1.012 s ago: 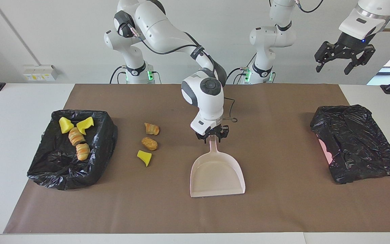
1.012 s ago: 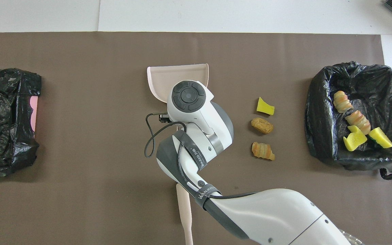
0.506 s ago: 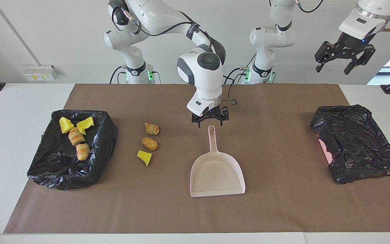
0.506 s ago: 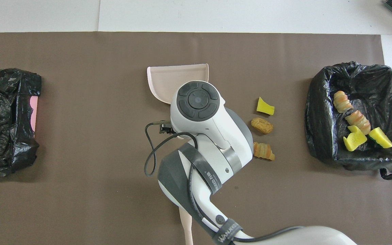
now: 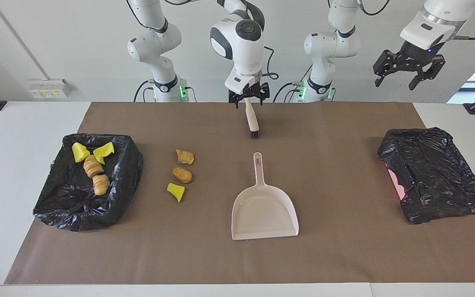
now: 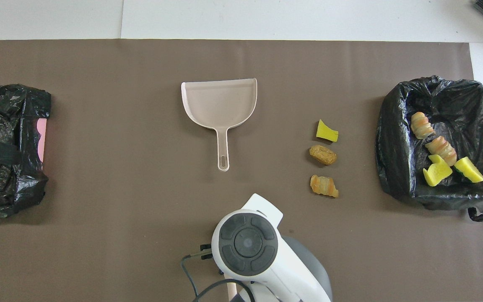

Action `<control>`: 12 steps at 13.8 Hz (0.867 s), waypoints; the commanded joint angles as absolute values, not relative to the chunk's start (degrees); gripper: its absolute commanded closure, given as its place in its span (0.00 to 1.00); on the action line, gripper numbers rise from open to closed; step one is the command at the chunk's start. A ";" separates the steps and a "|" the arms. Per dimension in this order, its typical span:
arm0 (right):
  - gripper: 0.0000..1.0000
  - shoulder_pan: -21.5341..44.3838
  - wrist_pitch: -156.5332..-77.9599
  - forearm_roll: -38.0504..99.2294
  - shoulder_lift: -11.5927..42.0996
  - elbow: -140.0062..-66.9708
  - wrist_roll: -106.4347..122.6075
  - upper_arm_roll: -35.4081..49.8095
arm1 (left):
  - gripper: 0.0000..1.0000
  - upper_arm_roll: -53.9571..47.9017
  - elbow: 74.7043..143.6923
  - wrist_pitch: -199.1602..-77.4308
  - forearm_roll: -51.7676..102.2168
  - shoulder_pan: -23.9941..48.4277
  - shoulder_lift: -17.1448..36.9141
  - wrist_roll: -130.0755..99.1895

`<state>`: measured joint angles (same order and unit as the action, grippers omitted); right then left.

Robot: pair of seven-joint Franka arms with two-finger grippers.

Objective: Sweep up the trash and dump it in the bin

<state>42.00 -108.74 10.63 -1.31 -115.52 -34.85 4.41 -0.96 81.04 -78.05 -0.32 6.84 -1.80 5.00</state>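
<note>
A pink dustpan [image 5: 264, 212] lies mid-bench. Three trash bits [image 5: 182, 175] sit between it and the black-lined bin [image 5: 122, 194], which holds four more. The right claw [image 5: 248, 95], raised near the robots, is open above a brush [image 5: 251, 119]; best centre over the handle before closing. The left claw [image 5: 408, 69] waits high, open.

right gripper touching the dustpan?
Apart. In the facing view the right gripper is raised over the brush, with bare mat between it and the dustpan handle.
</note>
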 commanded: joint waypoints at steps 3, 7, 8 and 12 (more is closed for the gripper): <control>0.00 47.88 -118.28 14.24 -9.32 -131.11 -33.75 4.22 | 0.00 -0.79 94.63 -94.88 -0.18 19.13 -3.26 -5.95; 0.00 52.11 -124.62 14.24 -7.30 -135.61 -34.54 4.22 | 0.00 -0.79 103.25 -109.40 -0.18 24.43 0.16 -10.98; 0.00 52.47 -125.50 14.24 -6.86 -136.31 -34.72 4.22 | 0.00 -0.79 104.23 -112.56 -0.18 25.83 1.74 -12.12; 0.00 56.59 -130.15 14.33 -6.42 -139.74 -35.94 4.22 | 0.00 -0.70 104.67 -121.18 -0.70 31.37 10.27 -21.87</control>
<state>54.85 -127.03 12.86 -6.22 -137.81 -34.89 4.45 -1.77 104.36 -117.33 -0.32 28.73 7.40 -18.43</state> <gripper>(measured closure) 0.000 0.000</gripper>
